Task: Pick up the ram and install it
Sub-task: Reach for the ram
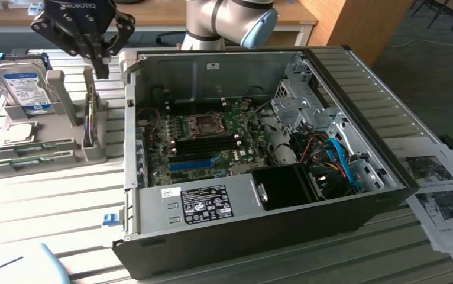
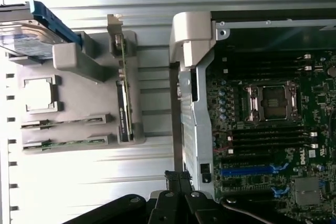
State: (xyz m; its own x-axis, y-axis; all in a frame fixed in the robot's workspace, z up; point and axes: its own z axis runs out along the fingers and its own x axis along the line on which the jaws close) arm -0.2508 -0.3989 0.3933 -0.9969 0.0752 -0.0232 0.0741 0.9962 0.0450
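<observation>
Fingers (image 1: 99,58) are clenched on nothing, hanging above the far end of the holder, just off the case's corner on the exterior view's left.

Biggest here is the open case (image 1: 353,89), lying on its side with the motherboard (image 1: 203,142) facing up. To its left in the exterior view sits the grey holder (image 1: 57,137). It carries a hard drive (image 1: 23,86) at its far end, a card (image 1: 91,118) standing on edge beside the case, and the ram (image 1: 35,148). The ram is two green sticks lying in slots at the holder's near end, well apart from the fingers.

To reach well, I judge the fingers must part, line up along one stick and come straight down, staying clear of the upright card. The grip should sit at mid-length so the stick lifts level.

Pale slatted metal forms the tabletop (image 1: 45,201), with printed sheets (image 1: 439,183) at the exterior view's right. Beyond are a wooden desk (image 1: 290,15) and blue floor (image 1: 439,65).
</observation>
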